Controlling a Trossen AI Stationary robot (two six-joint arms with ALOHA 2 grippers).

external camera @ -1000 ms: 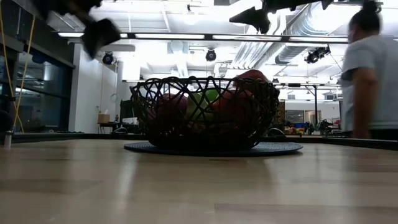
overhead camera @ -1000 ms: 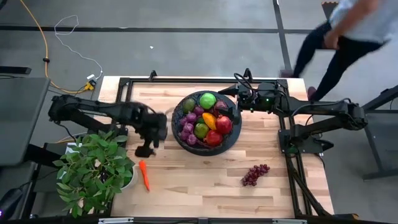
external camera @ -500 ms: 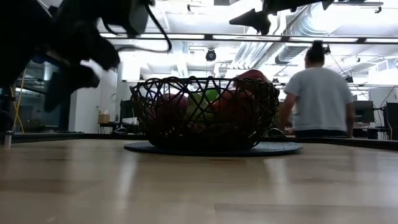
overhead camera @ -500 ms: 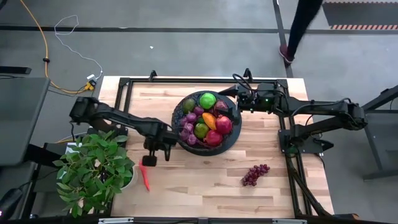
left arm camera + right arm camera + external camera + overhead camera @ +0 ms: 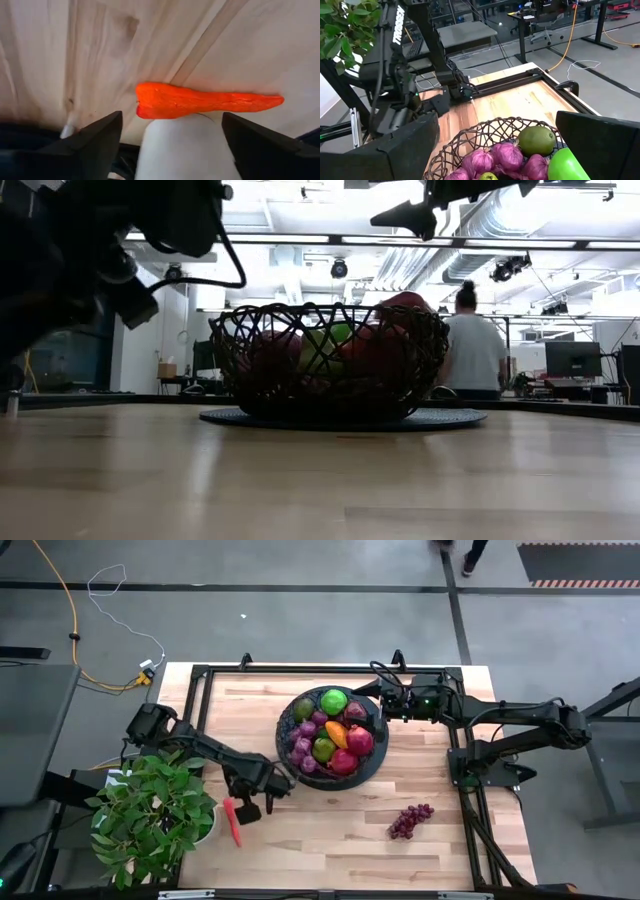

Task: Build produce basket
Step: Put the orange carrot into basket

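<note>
Left gripper (image 5: 247,808) low beside pepper (image 5: 233,823), fingers spread, not touching; pepper just beside plant (image 5: 150,815), front-left of basket (image 5: 287,755). Grapes (image 5: 410,820) front-right of basket, open tabletop around. Basket full of produce. Right gripper (image 5: 385,698) above basket's far rim, spread, empty. Low view hides pepper.

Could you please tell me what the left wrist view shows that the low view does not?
Only the left wrist view shows the slim red-orange pepper lying on the wooden table, with the left gripper open near it.

Only the low view shows the black mesh basket with produce inside it, the round mat beneath it, and a person in the room behind.

Both show the wooden tabletop and parts of the left arm.
</note>
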